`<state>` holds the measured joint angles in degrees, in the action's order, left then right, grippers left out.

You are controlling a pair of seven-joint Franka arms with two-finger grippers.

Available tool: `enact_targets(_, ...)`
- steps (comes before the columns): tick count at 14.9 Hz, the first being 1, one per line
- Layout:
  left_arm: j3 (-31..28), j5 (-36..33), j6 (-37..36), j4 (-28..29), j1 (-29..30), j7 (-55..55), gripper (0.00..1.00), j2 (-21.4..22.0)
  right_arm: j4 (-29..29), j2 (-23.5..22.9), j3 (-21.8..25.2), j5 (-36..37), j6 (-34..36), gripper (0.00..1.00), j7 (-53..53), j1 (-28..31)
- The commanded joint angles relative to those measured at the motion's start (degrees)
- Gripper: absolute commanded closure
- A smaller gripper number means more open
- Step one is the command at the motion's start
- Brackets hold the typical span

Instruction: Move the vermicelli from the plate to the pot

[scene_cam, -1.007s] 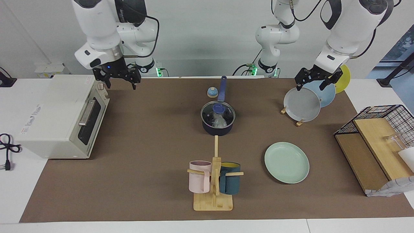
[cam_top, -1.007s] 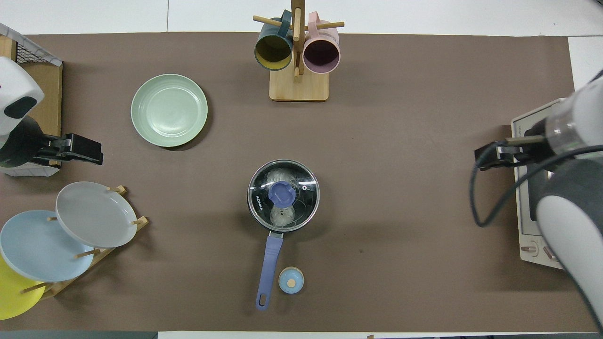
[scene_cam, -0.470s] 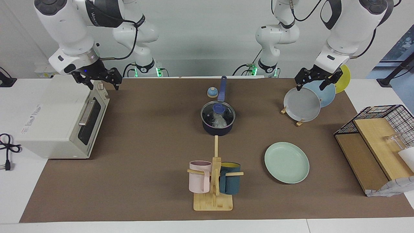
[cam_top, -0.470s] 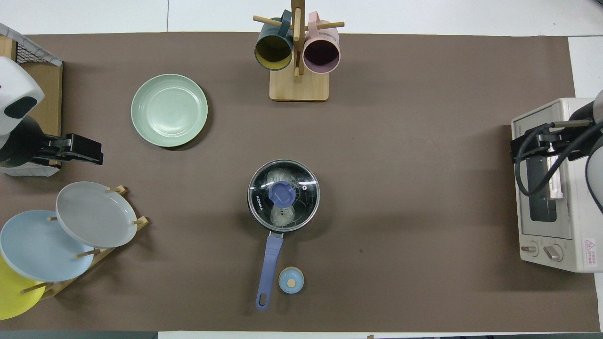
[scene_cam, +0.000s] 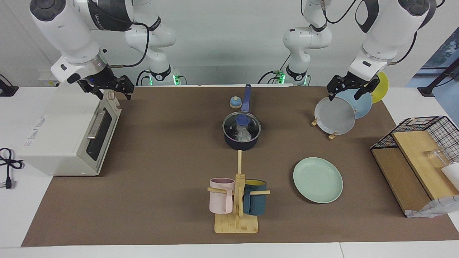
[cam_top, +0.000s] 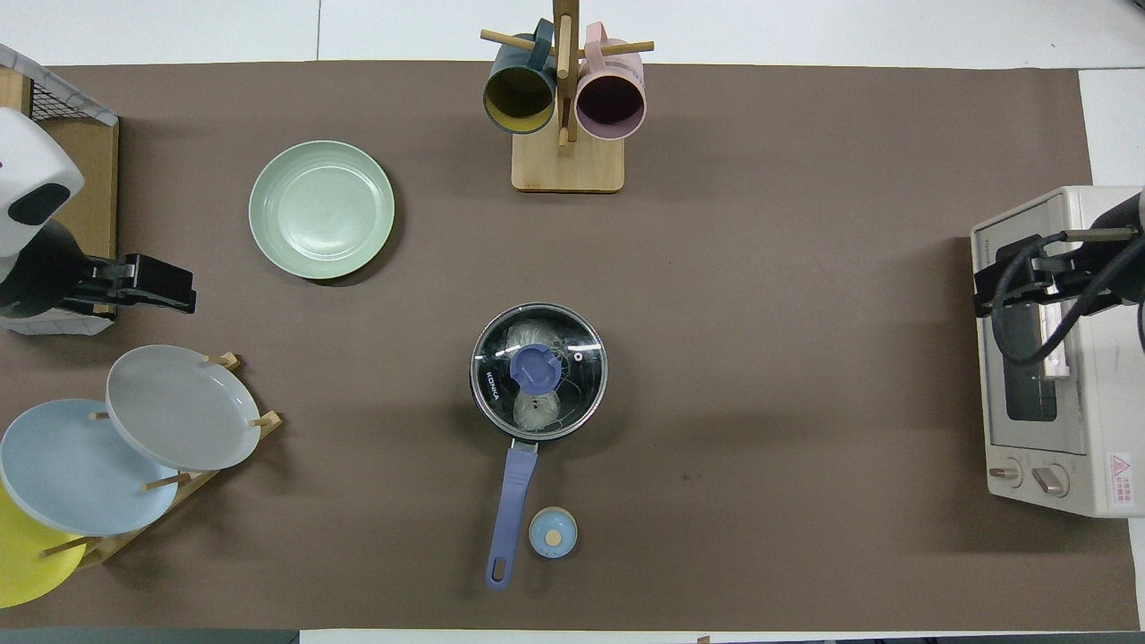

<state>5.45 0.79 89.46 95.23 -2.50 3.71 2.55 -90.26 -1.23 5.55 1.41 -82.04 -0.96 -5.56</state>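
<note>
Brown matting covers the tabletop (scene_cam: 161,215), and the account runs across the facing view from nine o'clock to three. At the nine o'clock end sits a white oven (scene_cam: 68,132); the right end effector (scene_cam: 112,94) hangs over its top edge nearest the robots, fingers spread and grasping nothing, and the overhead view shows it (cam_top: 1015,282) above the oven (cam_top: 1055,358) too. In the middle stands the pot (scene_cam: 241,136) with a glass lid (scene_cam: 241,125) on it, and the vermicelli (scene_cam: 243,134) lies inside under the lid, seen from above as a pale tangle (cam_top: 537,407) in the pot (cam_top: 538,371). The pot's handle points to twelve o'clock, toward the robots, with a small blue knob (scene_cam: 235,103) beside it. At six o'clock from the pot is a mug rack (scene_cam: 236,200) carrying a pink mug (scene_cam: 221,195) and a teal mug (scene_cam: 255,202). At about four o'clock from the pot lies the plate (scene_cam: 318,180), bare. The left end effector (scene_cam: 349,94) hangs released over the grey plate (scene_cam: 334,115) in the plate rack at two o'clock. A wire basket (scene_cam: 419,154) fills the three o'clock end.
</note>
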Motion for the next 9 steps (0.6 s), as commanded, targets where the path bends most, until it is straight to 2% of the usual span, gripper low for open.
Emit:
enact_targets(1,0.44,0.88,-0.16,0.66,0.92,0.07,0.0,1.06,-2.03,1.41,-0.62,-1.32,-2.75,0.0,1.05,1.52)
enact_targets(6,0.44,0.88,-0.16,0.66,0.92,0.07,0.0,1.06,-1.06,-0.18,-1.06,-1.5,-3.74,0.0,-0.18,2.84)
enact_targets(9,0.44,0.88,-0.16,0.66,0.92,0.07,0.0,1.06,-0.8,-0.09,-5.45,-1.76,-3.31,0.0,-0.44,7.23)
